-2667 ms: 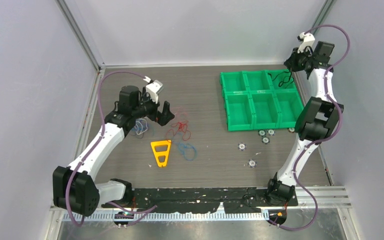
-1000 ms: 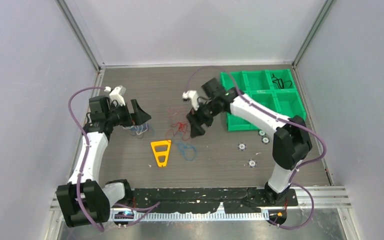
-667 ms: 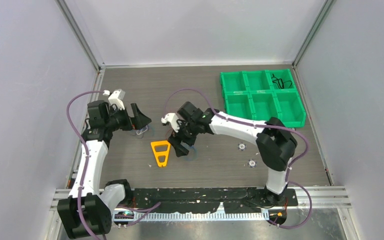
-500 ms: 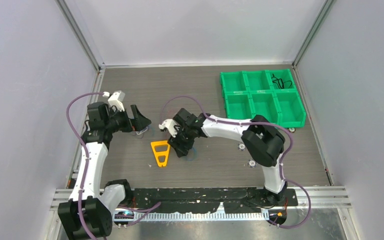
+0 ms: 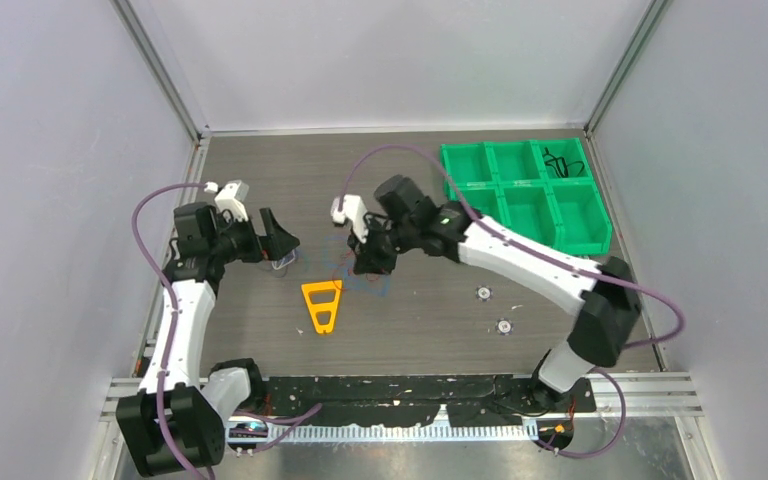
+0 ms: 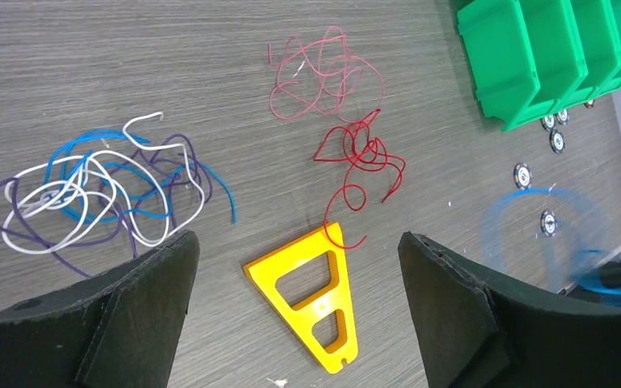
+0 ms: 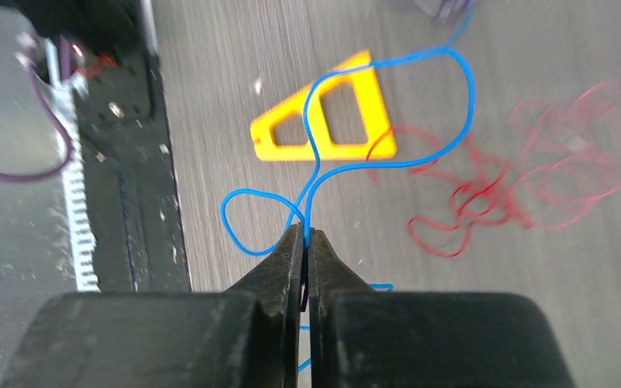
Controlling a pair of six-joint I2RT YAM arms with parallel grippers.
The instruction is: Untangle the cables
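Observation:
My right gripper [image 5: 370,258] is shut on a blue cable [image 7: 390,105] and holds it lifted above the table's middle; its loops hang over the yellow triangle [image 7: 323,121]. The cable shows blurred in the left wrist view [image 6: 550,234]. A red cable [image 6: 360,158] and a pink cable [image 6: 323,73] lie loose side by side. A tangle of white, blue and purple cables [image 6: 89,190] lies at the left. My left gripper [image 5: 278,243] is open and empty, hovering beside that tangle [image 5: 282,261]. A black cable [image 5: 560,160] lies in a back bin.
A green six-compartment bin tray [image 5: 525,200] stands at the back right. A few small round discs [image 5: 482,293] lie in front of it. The yellow triangle [image 5: 322,305] lies near the centre. The black rail [image 7: 129,162] runs along the table's near edge.
My right arm swung from the back-right bin to the table's middle, shut on the blue cable and raised it. My left arm drew back to the left and stayed open.

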